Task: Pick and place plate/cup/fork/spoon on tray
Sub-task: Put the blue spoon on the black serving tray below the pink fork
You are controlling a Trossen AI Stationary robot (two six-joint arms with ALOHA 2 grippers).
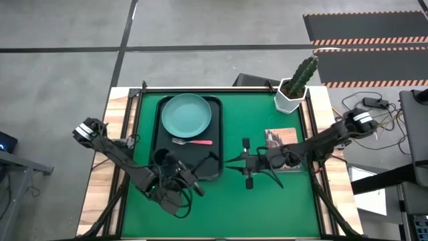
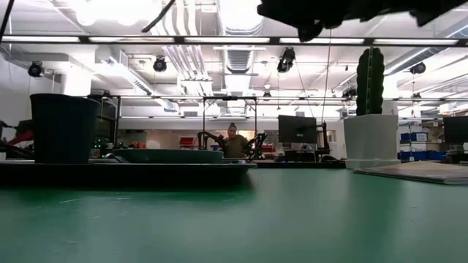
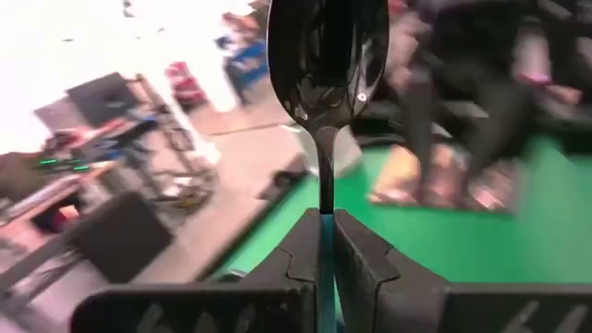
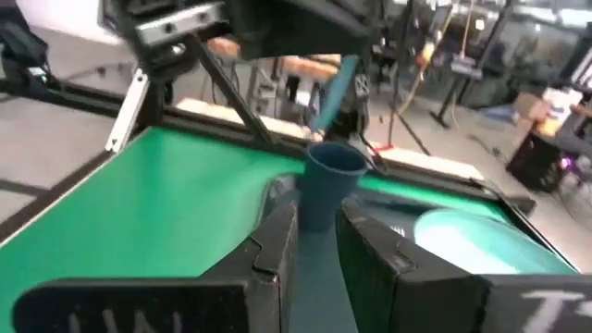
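The black tray [image 1: 215,144] lies on the green mat's left half. On it are the teal plate [image 1: 186,112] at the far end, the red-handled fork [image 1: 194,141] lying flat in the middle, and the dark cup [image 2: 64,128] upright near the near end. My left gripper [image 3: 326,242] hovers over the tray's near edge [image 1: 179,179], shut on the spoon [image 3: 326,55]. My right gripper [image 1: 247,163] is open and empty over the mat just right of the tray, its fingers [image 4: 274,248] pointing toward the cup [image 4: 329,180]. My left gripper pinches the spoon's light blue handle [image 3: 326,227] between its two fingers. The spoon lies along the fingers and sticks out past their tips, dark bowl [image 3: 326,55] foremost. It is lifted clear of the tray and the table.
A white pot with a cactus [image 1: 294,90] stands at the mat's far right corner. A brown book-like object [image 1: 281,144] lies on the mat under the right arm. Bare green mat shows in the middle and near part [image 1: 227,214].
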